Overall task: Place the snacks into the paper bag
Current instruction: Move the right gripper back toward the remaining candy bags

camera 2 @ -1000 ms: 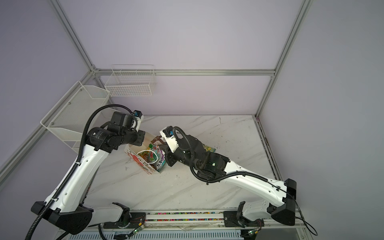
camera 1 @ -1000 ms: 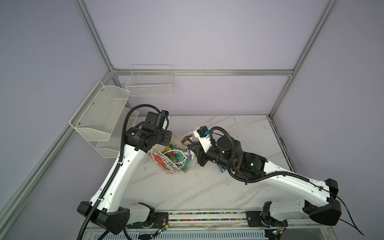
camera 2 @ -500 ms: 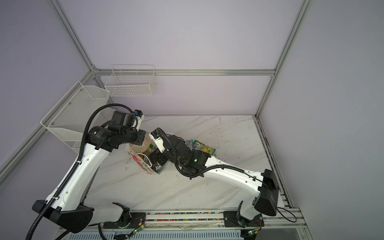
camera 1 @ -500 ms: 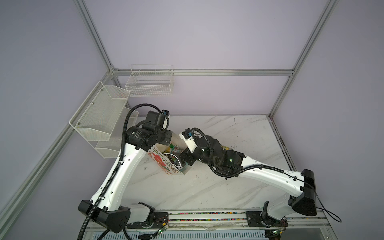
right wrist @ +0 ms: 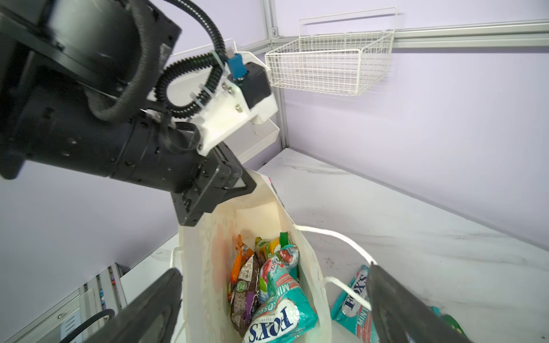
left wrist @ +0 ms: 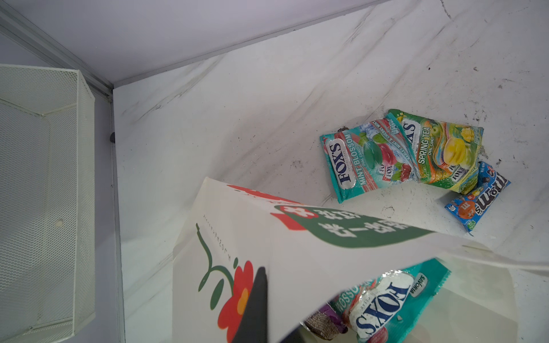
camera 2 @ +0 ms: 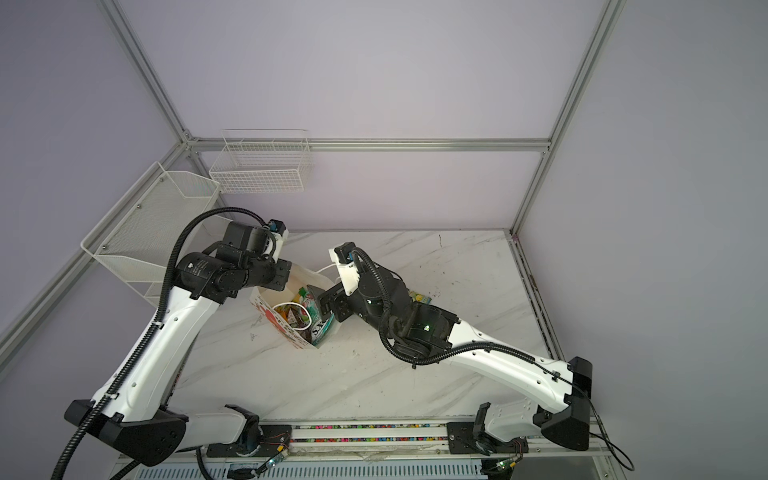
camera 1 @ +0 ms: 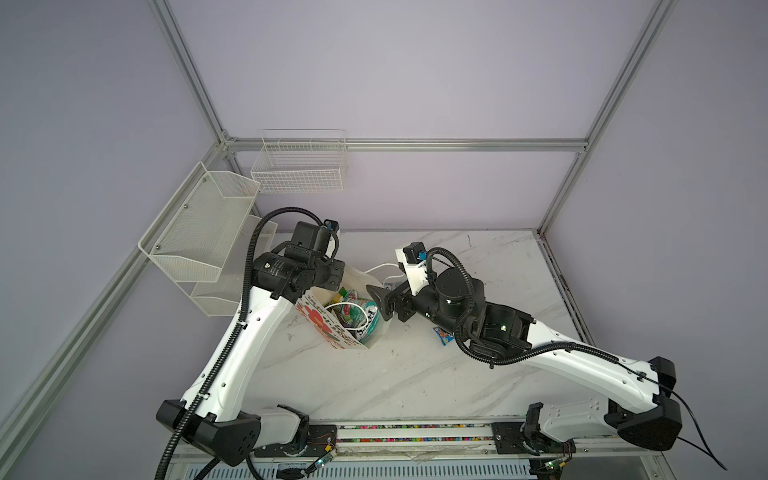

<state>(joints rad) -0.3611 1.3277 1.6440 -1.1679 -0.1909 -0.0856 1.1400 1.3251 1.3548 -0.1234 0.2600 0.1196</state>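
Lilac wall (camera 1: 415, 83), aluminium frame (camera 1: 403, 144), white marble table (camera 1: 415, 374). Left arm (camera 1: 245, 349) and right arm (camera 1: 582, 361) both reach in from the front rail and meet left of centre. Mesh bin (camera 1: 199, 224) and wire basket (camera 1: 299, 170) hang on the walls at the back-left corner.

Paper bag (camera 1: 320, 322) stands on the table between the two wrists, mouth open. Left gripper (right wrist: 248, 187): jaws pressed together on the bag's top rim, one finger (left wrist: 255, 303) lying on the printed outer face. Right gripper (right wrist: 274, 303): jaws spread wide, nothing between them, hanging over the bag mouth. One cord handle (right wrist: 341, 240) loops out on its side.

In the bag: teal FOX'S bag (right wrist: 282, 320) on top, orange packet (right wrist: 237, 264) and dark-brown wrapper (right wrist: 245, 297) beside it.

On the table, to the right of the bag under the right arm: Mint Blossom bag (left wrist: 365, 160), Spring Tea bag (left wrist: 439, 154) overlapping its edge, and m&m's packet (left wrist: 478, 202) touching the Spring Tea corner.
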